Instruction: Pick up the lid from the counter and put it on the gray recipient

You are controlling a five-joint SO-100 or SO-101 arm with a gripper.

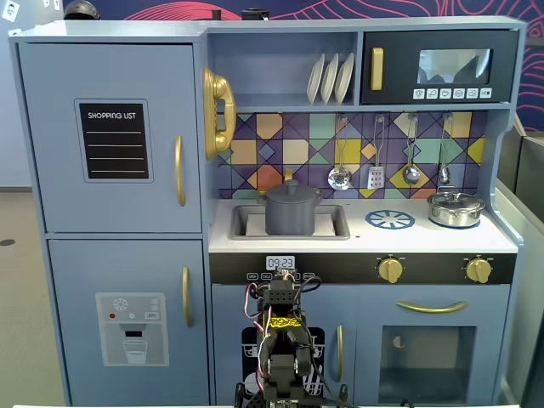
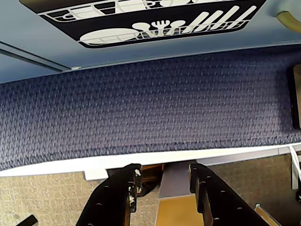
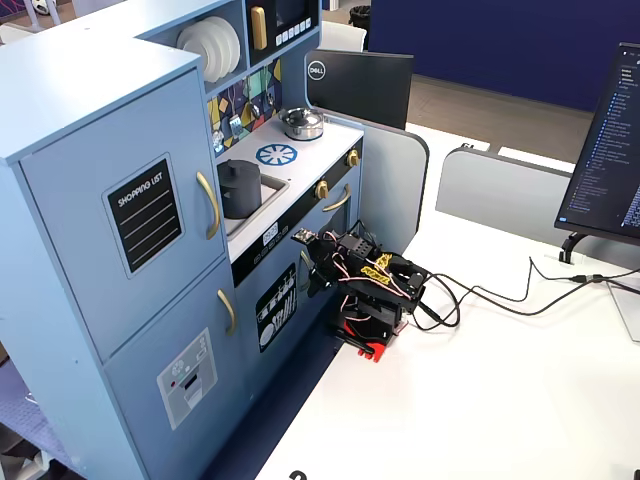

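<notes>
Pot (image 1: 291,209) in sink, lid (image 1: 291,188) seemingly on; likely light, rigid, slick; best gripped by knob. Pincer (image 2: 164,181) empty, narrowly parted, folded low.

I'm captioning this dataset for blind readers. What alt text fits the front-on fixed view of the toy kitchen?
A blue toy kitchen faces the camera, with a gray pot, lid on, in its sink and a silver pot on the right of the counter. A folded black robot arm sits low in front.
</notes>
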